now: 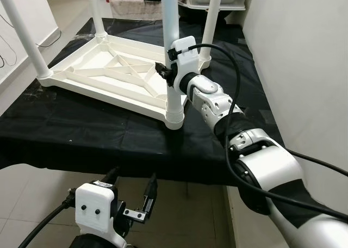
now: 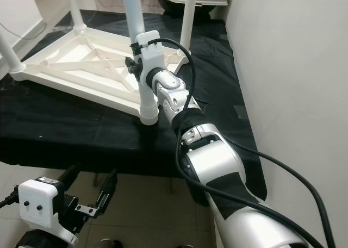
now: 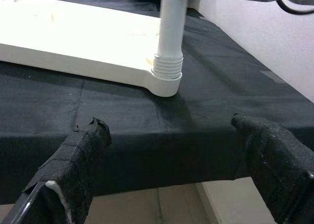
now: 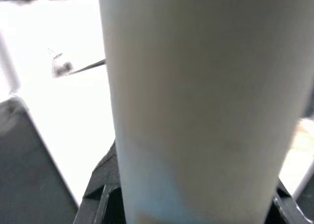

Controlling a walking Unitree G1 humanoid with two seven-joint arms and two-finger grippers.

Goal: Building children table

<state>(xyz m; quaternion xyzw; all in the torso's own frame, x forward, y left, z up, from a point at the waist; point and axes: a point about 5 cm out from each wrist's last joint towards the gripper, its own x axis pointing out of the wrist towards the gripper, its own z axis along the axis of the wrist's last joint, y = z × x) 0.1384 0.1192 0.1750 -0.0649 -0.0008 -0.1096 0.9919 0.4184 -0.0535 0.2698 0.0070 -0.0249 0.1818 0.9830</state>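
A blurred white table leg (image 4: 206, 101) is standing close up, with the right hand's (image 4: 196, 204) black fingers (image 4: 100, 194) gripping it at 6 o'clock.

From my station both eye views come through bright and sharp, lit evenly from overhead, with only a soft shadow under the white tabletop (image 1: 109, 74) on the black cloth (image 1: 81, 134). The cloth soaks up light and shows little detail. My right wrist view is badly defocused: the table leg (image 4: 206, 101) is a pale blur, background blown out. The left wrist view stays clear, fingers (image 3: 78, 160) slightly soft.
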